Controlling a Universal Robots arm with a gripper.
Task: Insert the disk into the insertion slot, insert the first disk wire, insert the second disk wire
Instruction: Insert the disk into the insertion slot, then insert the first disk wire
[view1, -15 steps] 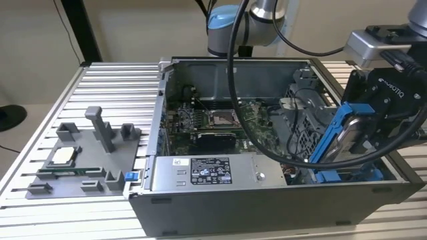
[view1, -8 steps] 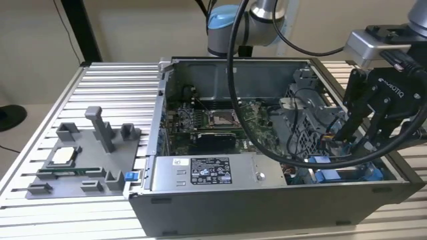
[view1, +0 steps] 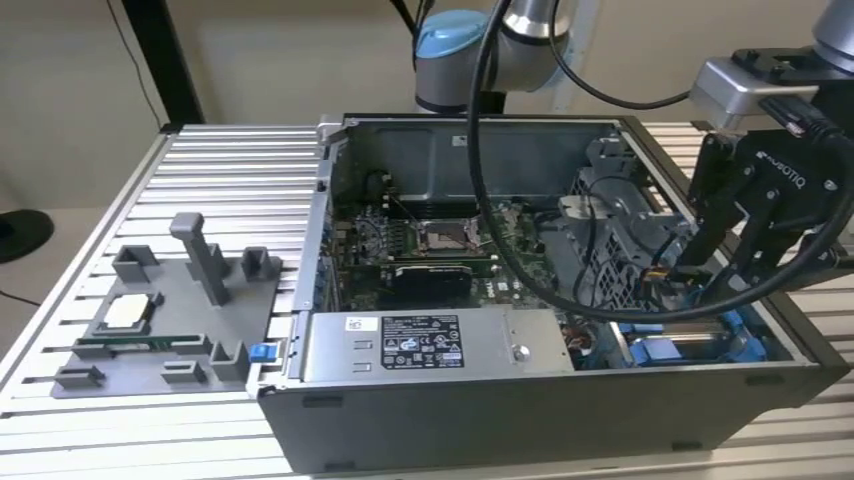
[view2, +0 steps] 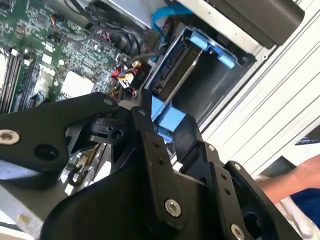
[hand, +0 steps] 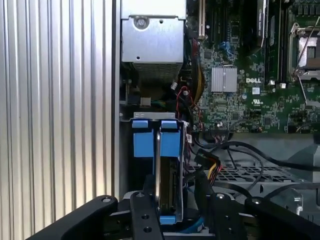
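The gripper (view1: 707, 288) reaches down into the open computer case (view1: 534, 410) at its near corner on the exterior view's right. The disk (view1: 674, 352) sits there, down in its slot. In the first wrist view the disk (hand: 167, 172) stands on edge inside the bay, with the two blue tabs of its frame at the far end. Its near end lies between the black fingers (hand: 149, 189) of the gripper (hand: 172, 189).

In the second wrist view the blue end of the disk (view2: 170, 121) sits in the wide gap between the fingers (view2: 145, 117). The gripper (view2: 167, 124) is therefore open and not clamped on the frame — as far as that view shows.

A bundle of red, yellow and black wires (hand: 207, 167) lies just beside the bay, towards the motherboard (view1: 441, 250). The grey labelled power-supply box (view1: 420, 345) sits along the near wall, on the exterior view's left of the disk.

A person's forearm (view2: 292, 179) shows beyond the case, over the slatted table (view1: 227, 170).
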